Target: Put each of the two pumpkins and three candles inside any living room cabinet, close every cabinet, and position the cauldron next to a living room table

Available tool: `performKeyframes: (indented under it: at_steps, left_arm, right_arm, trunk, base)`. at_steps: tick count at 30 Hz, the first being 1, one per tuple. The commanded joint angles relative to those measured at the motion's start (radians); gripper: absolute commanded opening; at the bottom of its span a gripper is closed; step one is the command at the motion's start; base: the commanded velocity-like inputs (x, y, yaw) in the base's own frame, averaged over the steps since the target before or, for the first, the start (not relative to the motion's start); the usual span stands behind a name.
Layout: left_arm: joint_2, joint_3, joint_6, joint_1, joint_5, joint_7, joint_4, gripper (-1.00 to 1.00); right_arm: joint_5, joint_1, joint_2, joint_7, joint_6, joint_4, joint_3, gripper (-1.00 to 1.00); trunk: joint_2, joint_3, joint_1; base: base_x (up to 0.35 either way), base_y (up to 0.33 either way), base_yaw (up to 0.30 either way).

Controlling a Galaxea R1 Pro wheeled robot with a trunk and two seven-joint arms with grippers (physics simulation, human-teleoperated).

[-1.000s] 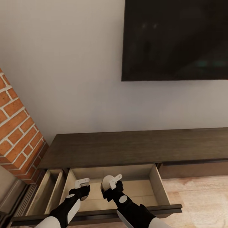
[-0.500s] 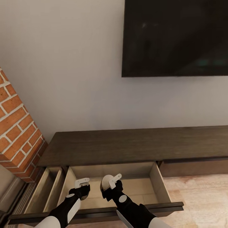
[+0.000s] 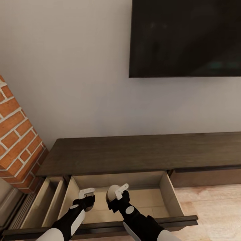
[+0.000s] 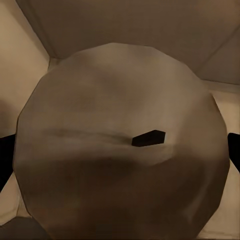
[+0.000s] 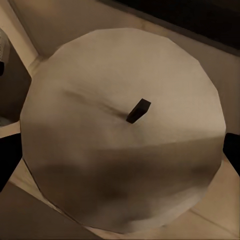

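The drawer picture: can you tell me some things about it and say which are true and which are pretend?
1. The wide drawer under both hands is pulled open. True.
2. The left hand is empty. False: the left wrist view shows a candle between its fingers.
3. The right hand holds a pumpkin. False: it holds a candle with a pale round top and a dark wick.
4. A dark screen hangs on the wall above the cabinet. True.
5. Red bricks stand right of the cabinet. False: they are at its left end.
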Motion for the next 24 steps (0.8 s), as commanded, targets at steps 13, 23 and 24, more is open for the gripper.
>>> performKeyframes:
  at_steps: [13,23,24]
  left_arm:
    - [-0.003,-0.002,-0.001,0.000,-0.005,0.001,-0.010,-1.00]
    - [0.007,0.001,0.000,0.000,-0.002,-0.005,-0.010,-1.00]
    - [0.006,0.001,0.000,0.000,-0.002,-0.005,-0.010,-1.00]
  right_arm:
    - [-0.003,0.000,0.000,0.000,0.006,0.002,-0.001,-1.00]
    - [0.000,0.000,0.000,0.000,0.001,0.000,-0.002,-1.00]
    - [0.000,0.000,0.000,0.000,0.001,0.000,-0.002,-1.00]
  trunk:
    - [-0.084,-0.038,0.046]
    - [-0.084,-0.038,0.046]
    - [-0.084,-0.038,0.046]
  base:
    - [0.012,0.000,0.000]
    - [0.000,0.046,0.000]
    - [0.000,0.237,0.000]
